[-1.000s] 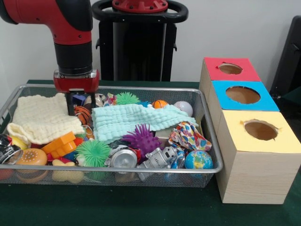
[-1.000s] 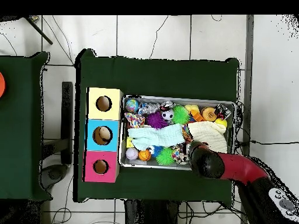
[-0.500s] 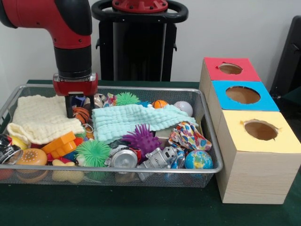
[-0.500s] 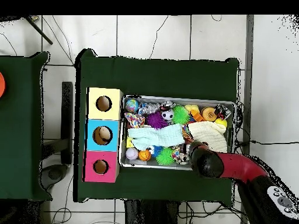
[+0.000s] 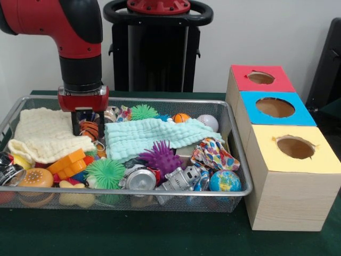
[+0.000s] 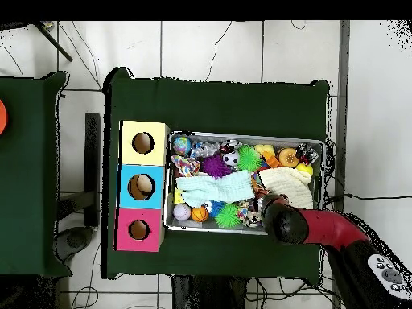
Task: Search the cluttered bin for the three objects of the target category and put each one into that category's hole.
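The cluttered bin (image 5: pixel 160 100) is a silver wire mesh tray full of toys and cloths; it also shows in the overhead view (image 6: pixel 241 135). My gripper (image 5: pixel 88 125) is down inside its far left part, between the cream cloth (image 5: pixel 48 133) and the mint cloth (image 5: pixel 149 136). It is open, with one finger on each side of a small orange toy with black stripes. In the overhead view the red arm (image 6: pixel 322 229) covers the gripper. Three wooden boxes with holes stand beside the bin: red (image 5: pixel 261 78), blue (image 5: pixel 275 108) and yellow (image 5: pixel 294 148).
The bin also holds a purple spiky ball (image 5: pixel 160 157), green spiky balls (image 5: pixel 105 172), a globe ball (image 5: pixel 224 181), a white baseball (image 5: pixel 208 122), an orange ball (image 5: pixel 181 118), orange blocks (image 5: pixel 69 162) and a silver robot toy (image 5: pixel 181 178). The pedestal (image 5: pixel 157 48) stands behind.
The gripper has come lower into the bin and shifted slightly left, so its fingers now straddle the small orange toy with black stripes. The other bin contents have not moved.
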`<action>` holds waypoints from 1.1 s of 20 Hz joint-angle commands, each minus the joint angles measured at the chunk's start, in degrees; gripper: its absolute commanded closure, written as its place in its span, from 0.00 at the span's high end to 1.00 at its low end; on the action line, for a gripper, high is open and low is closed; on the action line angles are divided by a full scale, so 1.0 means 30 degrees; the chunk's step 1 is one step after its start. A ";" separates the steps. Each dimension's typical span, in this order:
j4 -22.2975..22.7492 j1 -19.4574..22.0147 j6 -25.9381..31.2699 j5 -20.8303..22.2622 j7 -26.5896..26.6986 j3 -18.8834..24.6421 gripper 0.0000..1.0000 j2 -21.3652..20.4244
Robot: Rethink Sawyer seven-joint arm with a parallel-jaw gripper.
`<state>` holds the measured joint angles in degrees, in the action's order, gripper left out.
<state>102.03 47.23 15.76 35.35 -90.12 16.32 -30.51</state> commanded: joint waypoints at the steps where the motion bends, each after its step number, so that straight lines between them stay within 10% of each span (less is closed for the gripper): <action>1: -0.1686 -0.0159 -0.0874 0.1080 -0.0183 0.0937 1.00 0.0979; 3: -0.1660 -0.0320 -0.0401 0.0762 -0.0495 0.0593 1.00 0.0968; 4: -0.1630 -0.0347 -0.0445 0.0724 -0.0594 0.0546 0.00 0.0971; 22: -0.1488 -0.0329 -0.0641 0.0819 -0.0586 0.0584 0.00 0.0903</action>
<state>101.30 46.95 15.75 35.36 -90.12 16.30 -30.36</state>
